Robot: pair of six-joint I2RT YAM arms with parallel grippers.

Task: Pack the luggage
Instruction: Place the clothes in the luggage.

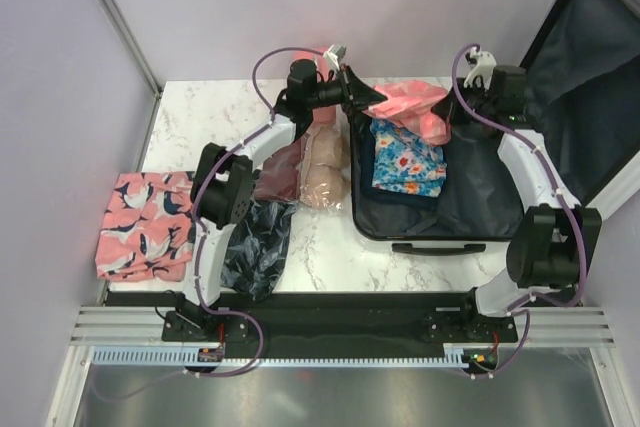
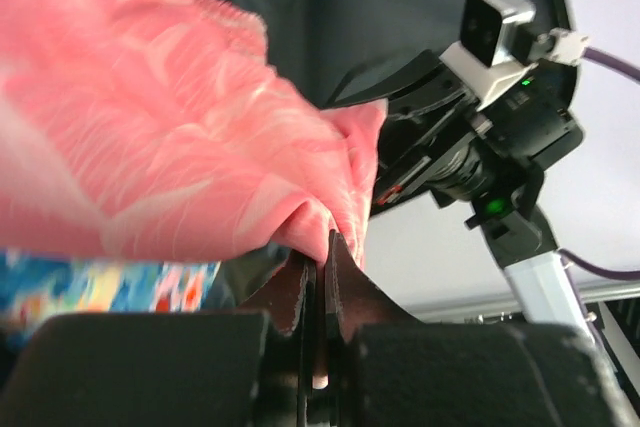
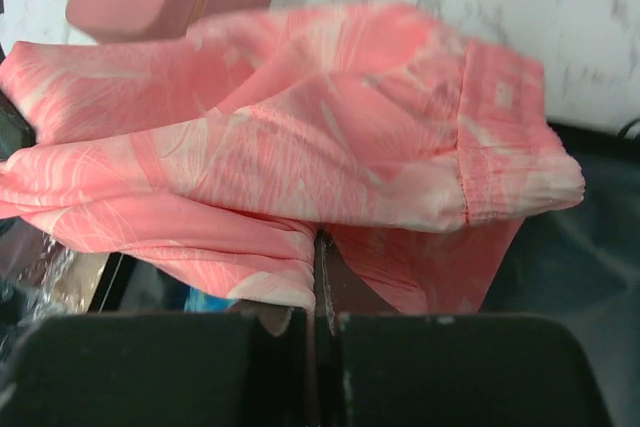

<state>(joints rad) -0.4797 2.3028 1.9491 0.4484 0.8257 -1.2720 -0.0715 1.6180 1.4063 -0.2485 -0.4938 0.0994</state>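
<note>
Left jaws and right jaws both pressed tight, each pinching one end of pink cloth (image 1: 415,105). Cloth stretched left to right. Open luggage (image 1: 470,202) lies on right side of worktop (image 1: 200,127), straight below both jaws, so next move looks like down

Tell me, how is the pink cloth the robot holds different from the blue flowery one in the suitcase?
The pink cloth is pink with pale streaks; the blue cloth has bright flowers. The pink cloth hangs pinched by the left gripper and right gripper; the blue cloth lies in the luggage. Both are soft clothes.
</note>
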